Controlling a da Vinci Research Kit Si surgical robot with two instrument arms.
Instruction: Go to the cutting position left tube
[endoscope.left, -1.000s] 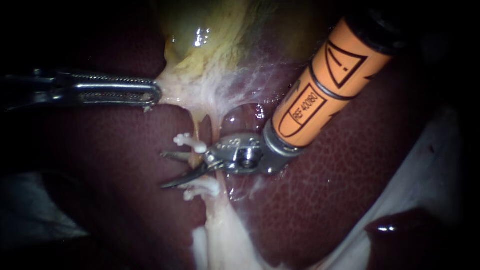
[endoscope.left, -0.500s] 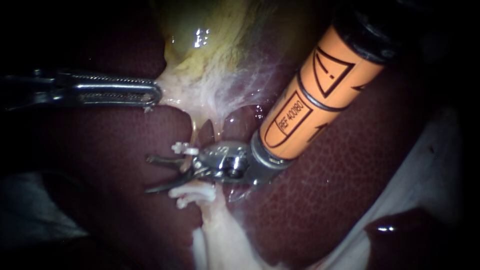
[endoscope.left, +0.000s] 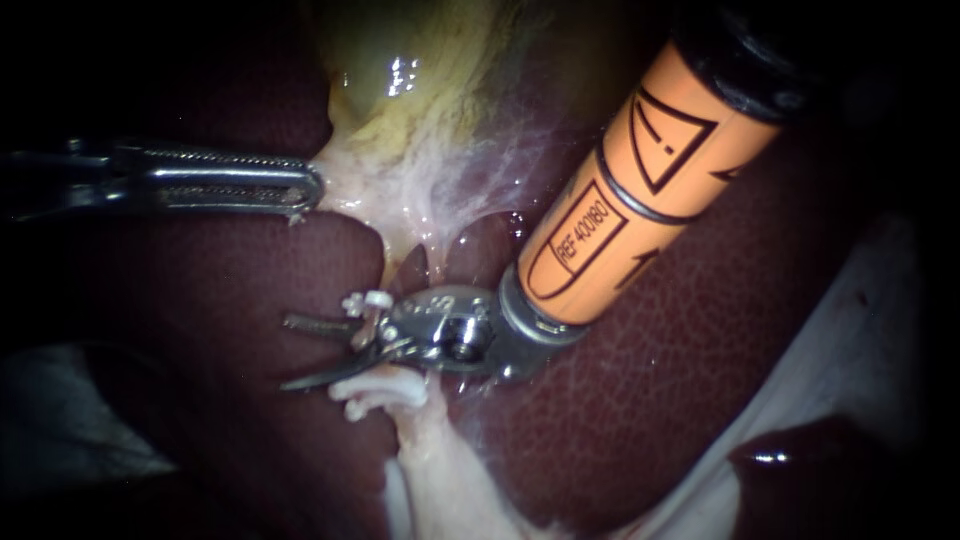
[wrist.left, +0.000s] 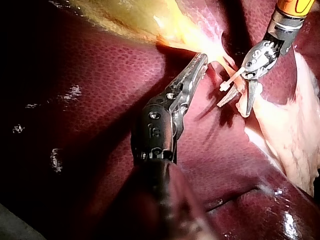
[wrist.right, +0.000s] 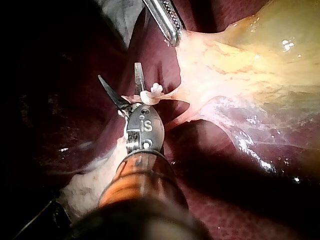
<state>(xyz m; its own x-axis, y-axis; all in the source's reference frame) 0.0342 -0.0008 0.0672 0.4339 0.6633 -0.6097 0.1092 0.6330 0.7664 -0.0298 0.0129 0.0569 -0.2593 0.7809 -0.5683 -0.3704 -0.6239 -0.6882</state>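
Dark red liver (endoscope.left: 700, 380) fills the background, with the yellowish gallbladder (endoscope.left: 430, 80) at the far side. From the gallbladder's neck the left tube (endoscope.left: 387, 262) runs toward the near side as a thin pale strand. It carries three white clips, a far clip (endoscope.left: 366, 300) and two near clips close together.

The tube's long axis lies far to near. The blades of my right instrument (endoscope.left: 290, 352) point left, straight across it. The stretch of tube between the far clip and the near clips sits inside the spread blades, close to their hinge, with one blade on its far side just under the far clip and the other on its near side just above the near clips. A clear gap shows between the blades and they grip nothing. I cannot tell whether either edge touches the tube.

The right instrument is the one at the tube. Its orange shaft comes down from the upper right and the wrist bends so that the blades lie almost level over the liver.

My left instrument (endoscope.left: 312, 188) reaches in from the left, well apart from the clips. Its jaws are clamped on the pale tissue (endoscope.left: 345, 185) at the gallbladder's neck, and the tube looks taut.

By my judgement the blades are at, or very near, the cutting place.
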